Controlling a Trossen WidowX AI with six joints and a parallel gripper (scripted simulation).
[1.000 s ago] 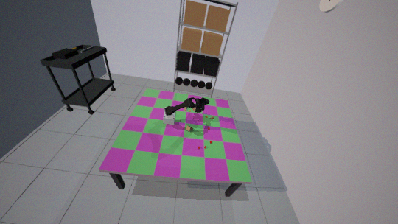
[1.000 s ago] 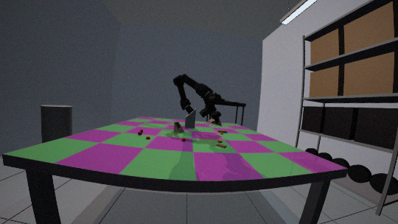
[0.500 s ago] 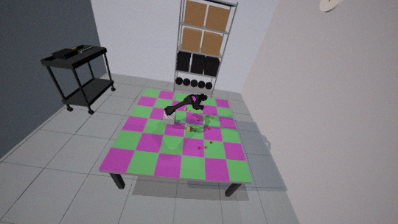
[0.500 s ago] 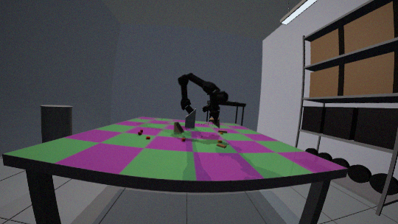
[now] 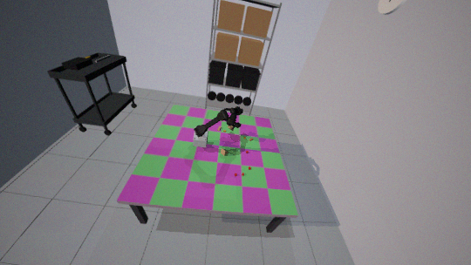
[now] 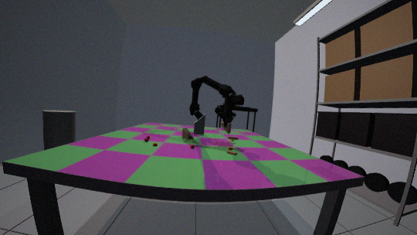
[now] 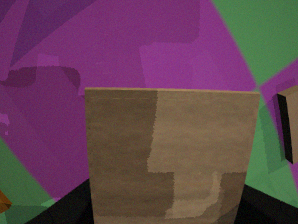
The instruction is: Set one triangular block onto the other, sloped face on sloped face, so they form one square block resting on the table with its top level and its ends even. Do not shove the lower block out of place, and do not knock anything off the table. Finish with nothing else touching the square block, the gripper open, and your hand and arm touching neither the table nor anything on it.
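My black metal end effector [image 5: 231, 125] [image 6: 228, 121] [image 7: 158, 185] is closed on a tan, wood-grained triangular block [image 5: 230, 127] [image 6: 228, 127] [image 7: 200, 130], holding it above the green-and-magenta checked tabletop [image 5: 139, 189] [image 6: 108, 170] [image 7: 115, 30]. The other block, a tan wooden wedge [image 5: 223, 152] [image 6: 186, 134], rests on the tabletop; it is my landmark. The held block is off to one side of this wedge, apart from it. On the wedge's opposite side lie small red pieces [image 5: 242, 174] [image 6: 155, 144].

I judge that I am in the carrying step, with the square block not yet formed. Next I should bring my block over the wedge, turn its sloped face down to match the slope below, line up the ends, and lower gently so the wedge does not slide. I cannot tell from here whether the held slope is already angled correctly.
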